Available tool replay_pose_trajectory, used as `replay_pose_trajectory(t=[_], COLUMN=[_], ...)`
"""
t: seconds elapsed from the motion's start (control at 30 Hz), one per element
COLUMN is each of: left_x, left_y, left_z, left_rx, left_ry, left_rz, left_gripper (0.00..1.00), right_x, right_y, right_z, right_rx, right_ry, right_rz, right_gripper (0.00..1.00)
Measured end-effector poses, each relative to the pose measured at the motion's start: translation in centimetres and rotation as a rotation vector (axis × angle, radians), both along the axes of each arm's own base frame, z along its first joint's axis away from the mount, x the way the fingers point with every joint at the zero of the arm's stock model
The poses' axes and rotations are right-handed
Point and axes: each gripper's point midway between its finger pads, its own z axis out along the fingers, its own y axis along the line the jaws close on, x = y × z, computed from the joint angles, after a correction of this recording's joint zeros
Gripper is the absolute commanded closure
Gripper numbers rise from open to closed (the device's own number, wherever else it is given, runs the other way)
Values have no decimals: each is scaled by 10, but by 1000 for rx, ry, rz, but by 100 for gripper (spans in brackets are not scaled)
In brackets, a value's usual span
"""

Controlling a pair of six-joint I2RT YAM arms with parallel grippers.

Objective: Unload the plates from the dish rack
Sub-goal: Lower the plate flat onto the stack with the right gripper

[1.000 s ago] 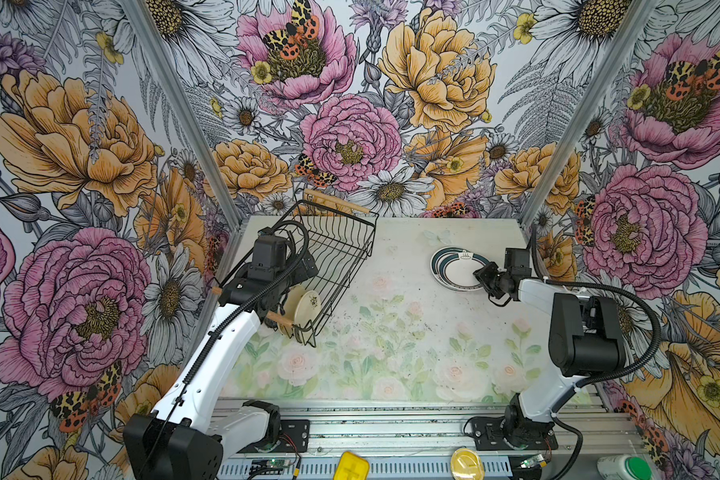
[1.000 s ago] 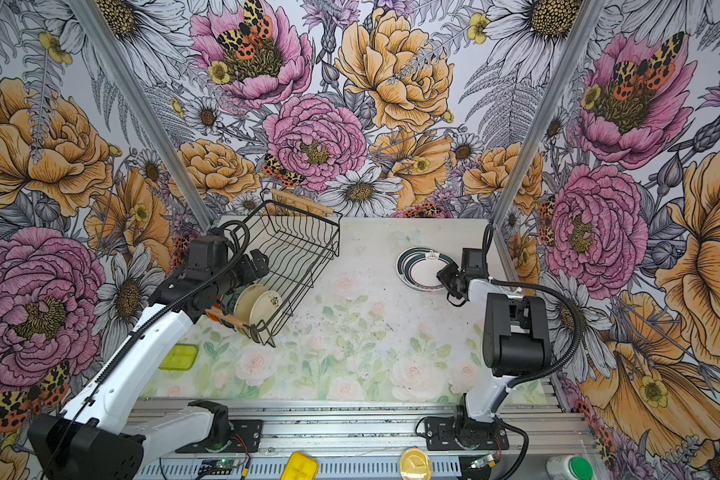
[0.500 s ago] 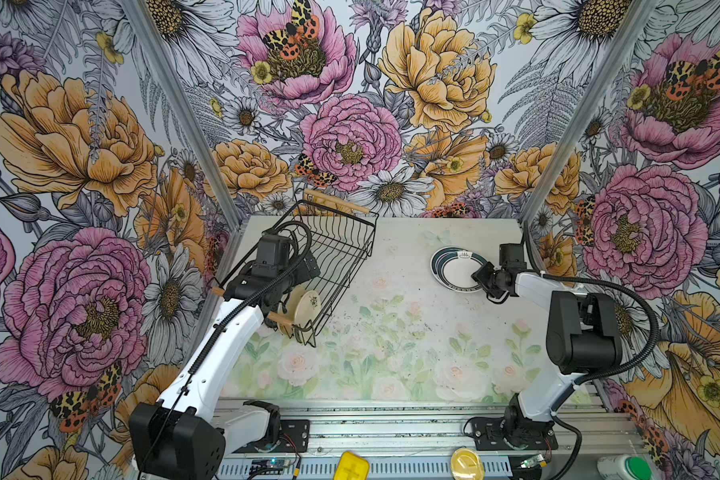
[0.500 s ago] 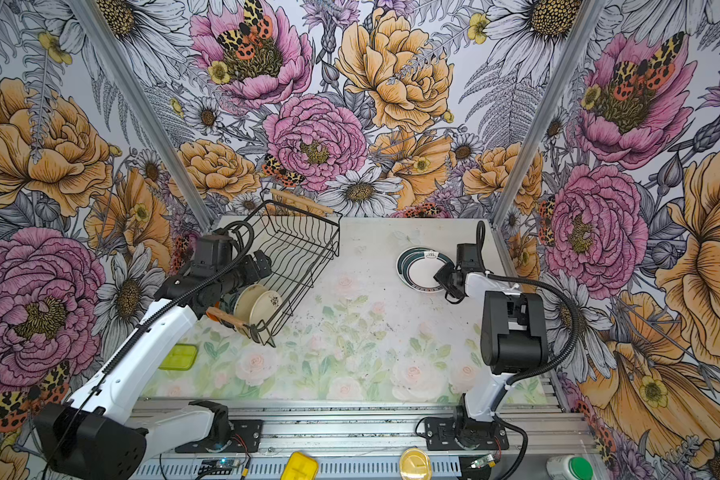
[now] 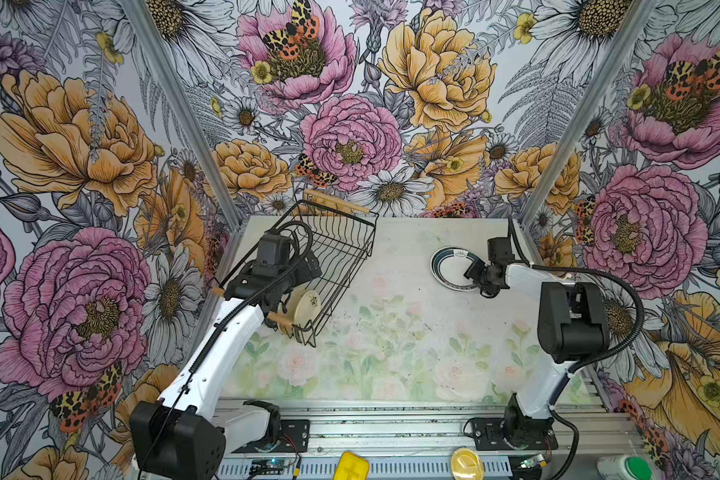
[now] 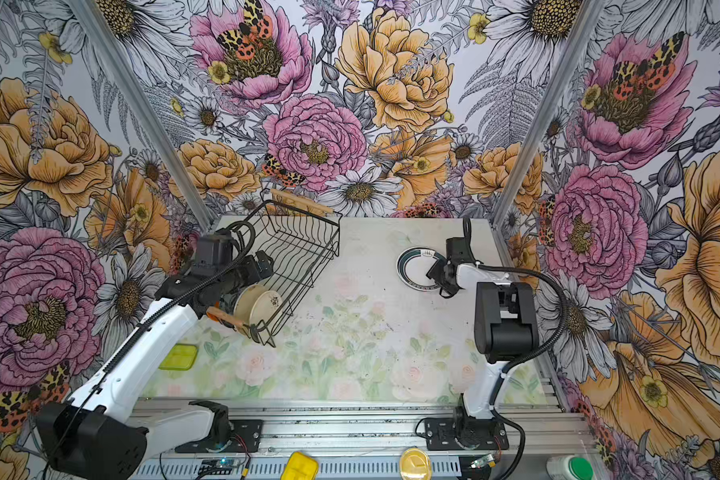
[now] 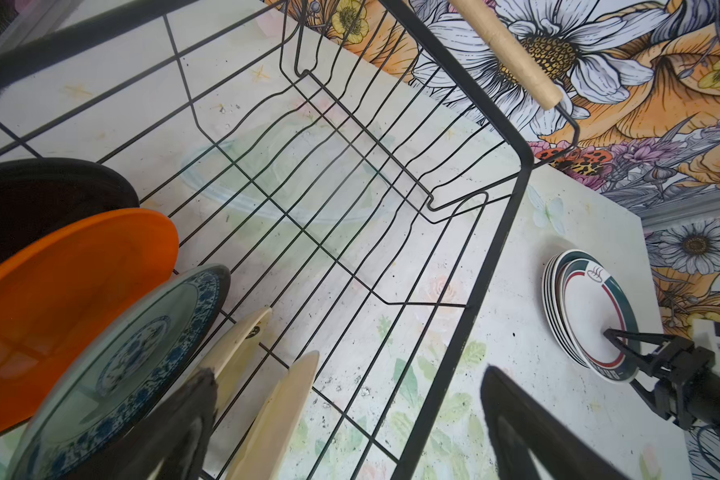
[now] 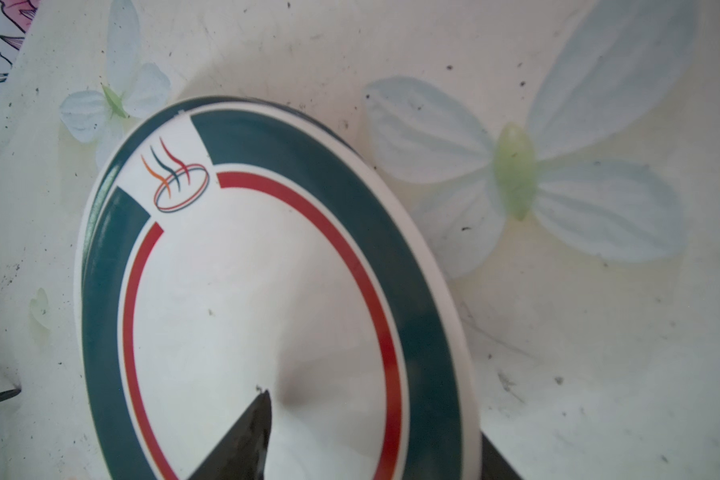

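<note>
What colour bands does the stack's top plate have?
Top plate: teal outer band, red inner ring; right wrist view.

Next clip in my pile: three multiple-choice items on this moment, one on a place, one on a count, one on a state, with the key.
1. Where does the stack of teal-banded plates lie relative to the dish rack?
A. inside it
B. on the table, to its right in both top views
C. underneath it

2. How many plates stand in the dish rack?
A. three
B. eight
C. five

3. How do the left hand's jaws stand?
A. wide open
B. shut on a plate
C. shut on nothing

Key:
1 B, the stack rests on bare table apart from the rack.
2 C, the left wrist view shows a black plate, an orange plate, a blue-patterned plate, a cream plate and a second cream plate.
3 A, its fingers stand far apart.
</note>
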Motion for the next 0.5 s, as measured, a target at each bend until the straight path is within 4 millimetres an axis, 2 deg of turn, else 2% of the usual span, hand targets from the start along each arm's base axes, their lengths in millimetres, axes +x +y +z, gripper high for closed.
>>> replay_pose_trajectory(t=[0.33,0.43,0.5], left_x=[0,0,0], left_y=[0,-1,-2], left_z=[0,0,0], left_rx=[0,-3,-5], left_ry=[0,1,1], left_rz=[-4,-8,-10], left_gripper=[1,1,1], right_x=[7,9,12], right_y=[1,1,3], right_z=[3,3,4], right_rx=[-36,-45,-52], right_ry=[9,16,14], right_rz=[23,28,38], right_gripper=[27,18,16])
